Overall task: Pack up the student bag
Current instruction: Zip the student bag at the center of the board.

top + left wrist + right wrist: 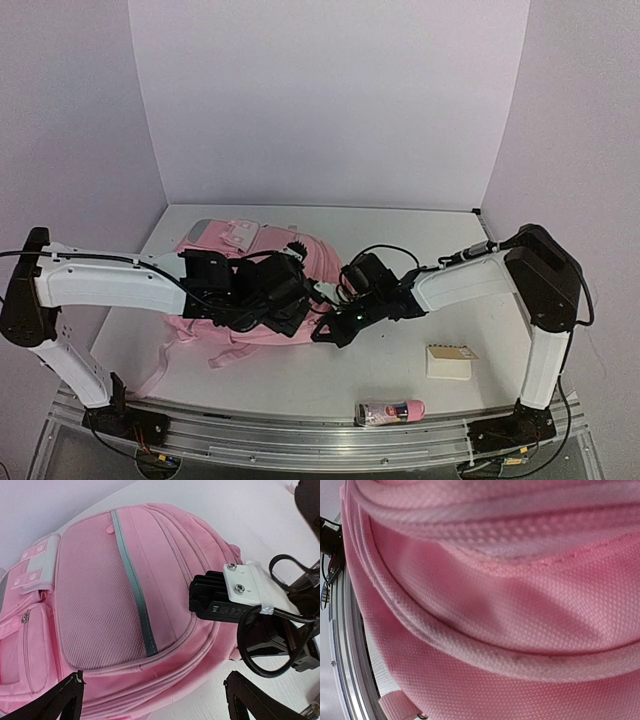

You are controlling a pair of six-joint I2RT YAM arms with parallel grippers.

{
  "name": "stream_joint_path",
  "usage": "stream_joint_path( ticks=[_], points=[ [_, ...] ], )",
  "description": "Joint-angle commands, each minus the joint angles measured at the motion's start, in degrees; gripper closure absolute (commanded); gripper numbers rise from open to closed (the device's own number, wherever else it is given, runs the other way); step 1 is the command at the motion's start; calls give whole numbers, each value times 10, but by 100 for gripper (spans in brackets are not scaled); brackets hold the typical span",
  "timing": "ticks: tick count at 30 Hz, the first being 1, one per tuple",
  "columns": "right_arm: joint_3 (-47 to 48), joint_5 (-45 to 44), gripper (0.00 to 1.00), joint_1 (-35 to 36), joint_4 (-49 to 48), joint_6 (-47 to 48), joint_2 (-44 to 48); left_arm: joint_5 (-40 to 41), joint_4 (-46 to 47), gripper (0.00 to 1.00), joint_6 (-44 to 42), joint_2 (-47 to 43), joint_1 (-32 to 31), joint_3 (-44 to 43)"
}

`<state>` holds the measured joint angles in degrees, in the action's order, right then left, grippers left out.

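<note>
Left gripper (152,697) released, jaws wide, hovering right over student bag (100,595). Bag lies flat, left-centre on desk (400,240), long axis roughly left-right. Right gripper (200,600) clenched at bag's right edge; can't tell if it holds fabric.

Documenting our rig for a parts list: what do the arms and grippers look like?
The left arm and right arm: white links, black joints, black cables. The left gripper and right gripper: black fingers; the right bears a white two-screw plate.
</note>
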<state>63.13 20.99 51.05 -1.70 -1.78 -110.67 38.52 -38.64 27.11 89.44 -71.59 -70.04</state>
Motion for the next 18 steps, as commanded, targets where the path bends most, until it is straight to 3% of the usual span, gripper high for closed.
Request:
stream_joint_path(
  ticks=[1, 8, 12, 16, 18],
  points=[
    [-2, -2, 100, -1, -39, -40, 23, -32, 65, 5, -152, 18, 42, -11],
    [5, -5, 100, -1, -43, -54, 23, -114, 104, 13, -250, 26, 71, 1],
    [11, -6, 100, -1, -42, -60, 19, -159, 52, 14, -268, 60, 71, -28],
    [14, -12, 100, -1, -43, -66, 15, -149, 46, 17, -271, 67, 72, -19],
    [14, -12, 100, -1, -43, -70, 14, -134, 57, 25, -283, 68, 79, -13]
  ],
)
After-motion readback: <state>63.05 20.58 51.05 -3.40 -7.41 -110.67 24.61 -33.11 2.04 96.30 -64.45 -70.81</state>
